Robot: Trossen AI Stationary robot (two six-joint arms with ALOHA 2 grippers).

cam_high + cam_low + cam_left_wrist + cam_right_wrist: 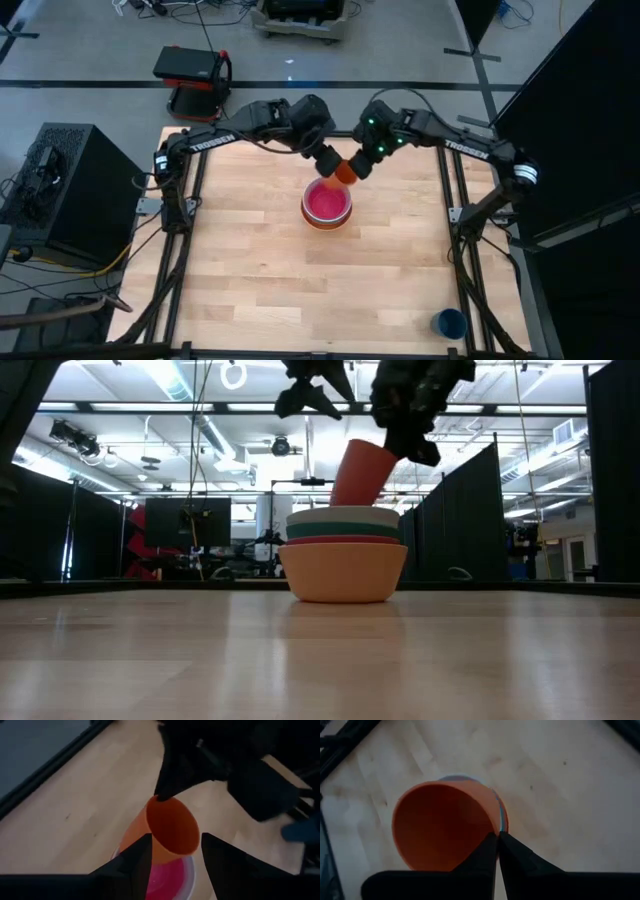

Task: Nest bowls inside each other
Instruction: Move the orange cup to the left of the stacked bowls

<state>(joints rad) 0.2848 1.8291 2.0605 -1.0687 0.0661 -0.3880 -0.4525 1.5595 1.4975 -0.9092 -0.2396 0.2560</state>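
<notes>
- The right gripper (352,170) hangs just above the centre of the high view, over the far edge of the bowl stack. Its two fingers (492,851) are pressed together on the rim of the orange cup (442,825).
- The orange cup is in the air, tilted, with its mouth turned up and toward the right arm. In the low view the cup (360,474) shows above the stack, leaning to the right, and I cannot tell if it touches the bowls.
- The left gripper (326,160) is just beside the right one, a little to the left in the high view. Its fingers (136,859) stand apart, one on each side of the cup's mouth, and they hold nothing.
- The bowls are nested in one stack (327,203) near the middle of the wooden table (250,270).
- In the low view the yellow-orange bowl (343,573) is at the bottom, then the red-orange bowl (343,541), then the teal green bowl (343,528), and the white bowl's rim (343,514) is on top.
- From above, the pink bowl (327,200) sits innermost in the stack.
- A dark blue cup (450,323) stands well apart, at the lower right of the high view, near the table's corner.
</notes>
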